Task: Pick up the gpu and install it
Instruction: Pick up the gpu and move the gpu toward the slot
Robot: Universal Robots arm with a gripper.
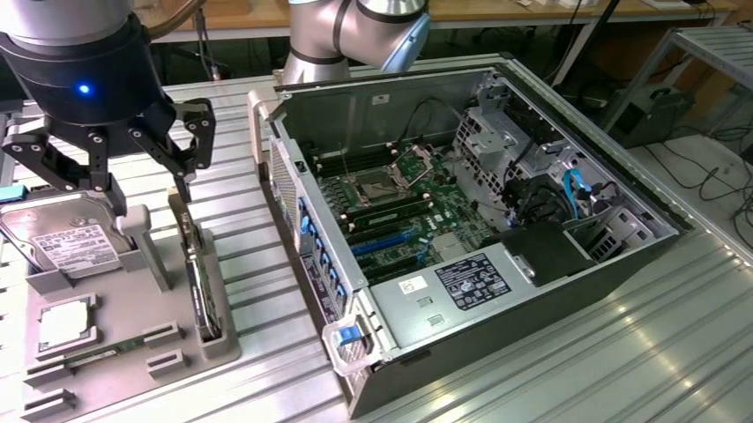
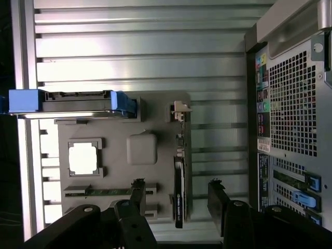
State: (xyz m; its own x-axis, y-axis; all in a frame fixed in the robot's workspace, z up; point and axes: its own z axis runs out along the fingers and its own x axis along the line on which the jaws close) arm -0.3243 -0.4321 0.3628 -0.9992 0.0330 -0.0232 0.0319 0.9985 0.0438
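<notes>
The gpu (image 1: pixel 200 282) is a thin black card standing on edge in a slot of the grey holder (image 1: pixel 141 308), on the exterior view's left. In the wrist view the gpu (image 2: pixel 179 181) appears edge-on, with its metal bracket (image 2: pixel 179 110) at one end. My gripper (image 1: pixel 151 201) hovers open just above the card's far end. Its two black fingers (image 2: pixel 138 193) straddle the card without touching it, and the gripper (image 2: pixel 176 196) holds nothing. The open computer case (image 1: pixel 471 220) lies to the exterior view's right, motherboard (image 1: pixel 400 211) and blue slots (image 1: pixel 383 242) exposed.
The holder (image 2: pixel 119 171) also carries a silver hard drive (image 1: pixel 53 233) with blue rails (image 2: pixel 124 102), a square processor (image 2: pixel 83 158) and a green memory stick (image 2: pixel 104 191). The case's perforated rear wall (image 2: pixel 293 104) stands close beside the holder. A ribbed metal table (image 1: pixel 612 352) lies underneath.
</notes>
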